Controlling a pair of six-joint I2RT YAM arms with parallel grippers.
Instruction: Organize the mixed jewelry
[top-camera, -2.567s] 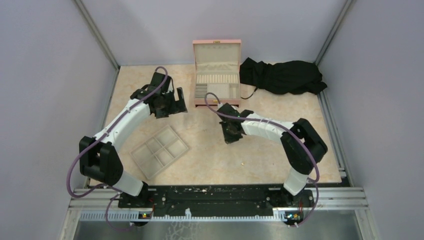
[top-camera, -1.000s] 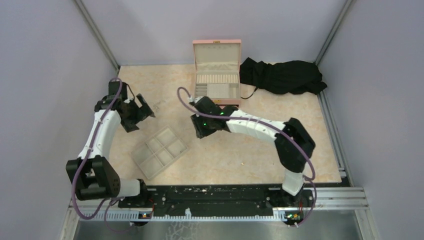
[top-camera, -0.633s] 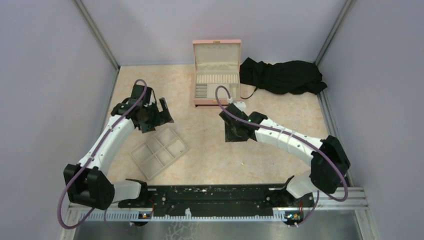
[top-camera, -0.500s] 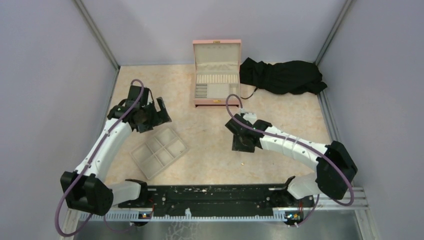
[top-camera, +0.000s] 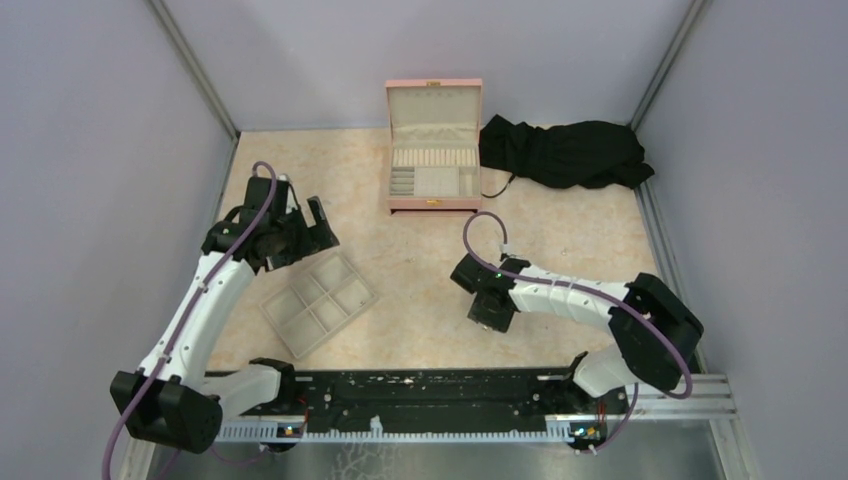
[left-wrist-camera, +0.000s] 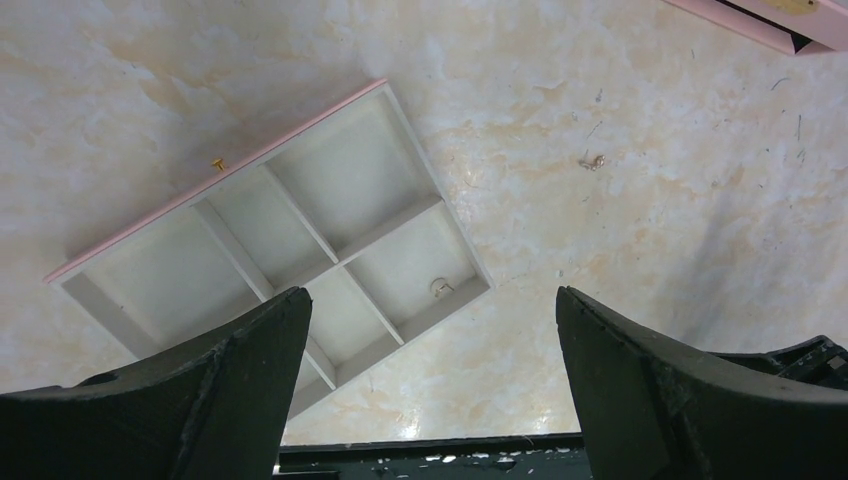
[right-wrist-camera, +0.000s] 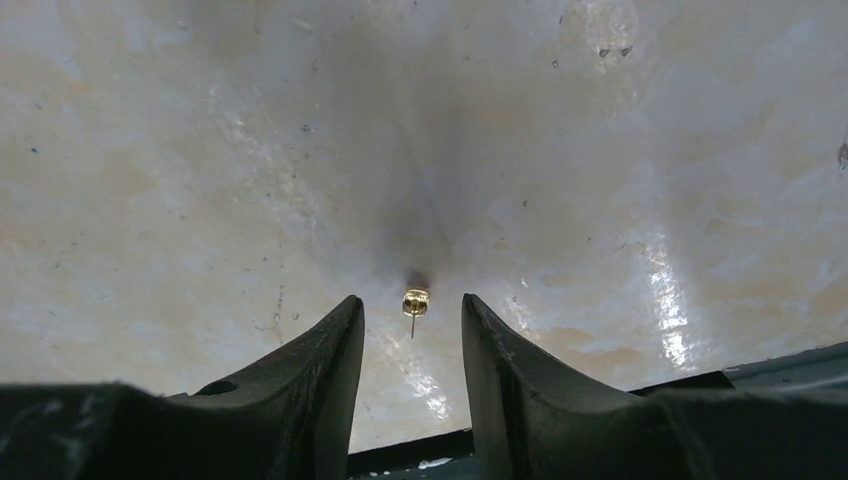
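**A:** What does the camera above the arms show?

**B:** The left gripper (top-camera: 318, 226) hangs over the far corner of the beige six-compartment tray (top-camera: 340, 325), claw spread wide. The right gripper (top-camera: 490, 318) points down at the marble-patterned table (top-camera: 400, 275), well away from the tray. A pink jewellery box (top-camera: 434, 205) stands open at the back, with a black cloth (top-camera: 565, 152) beside it. From up there the jewellery is too small to pick out.

**A:** And the left wrist camera?

**B:** Its two black fingers (left-wrist-camera: 230, 390) stand far apart with nothing between them. Below sits the tray, which has one pink side with a tiny gold knob (left-wrist-camera: 217, 164). A small pale loop (left-wrist-camera: 440, 288) lies in a corner compartment. A pale metallic bit (left-wrist-camera: 593, 160) lies loose on the table, off between the tray and the box.

**A:** The right wrist camera?

**B:** There's a gold stud (right-wrist-camera: 414, 300) with a round shiny head and a thin post. It lies on the bare table just between the two fingertips (right-wrist-camera: 345, 330). The claw is narrowed around it, with a sliver of table showing on either side, so it isn't gripped. I cannot tell whether the tips touch the table.
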